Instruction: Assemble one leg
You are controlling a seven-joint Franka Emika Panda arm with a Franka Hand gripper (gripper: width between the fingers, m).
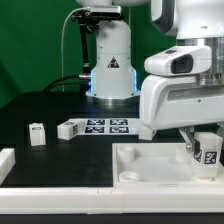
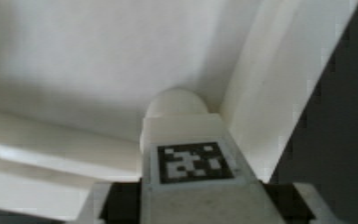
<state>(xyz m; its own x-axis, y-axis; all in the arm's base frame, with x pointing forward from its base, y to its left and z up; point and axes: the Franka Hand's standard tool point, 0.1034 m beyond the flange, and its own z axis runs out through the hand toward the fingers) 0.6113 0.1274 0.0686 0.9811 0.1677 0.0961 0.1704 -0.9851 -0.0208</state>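
Observation:
My gripper is shut on a leg, a small white block with a black-and-white tag. It holds the leg upright over the exterior view's right end of the large flat white board. In the wrist view the leg stands between my dark fingers, its rounded end toward the board's surface near a raised edge. I cannot tell whether the leg touches the board. Three more legs sit on the black table, all lying.
The marker board lies on the table before the robot base. A white part sits at the exterior view's left edge. A white strip runs along the front.

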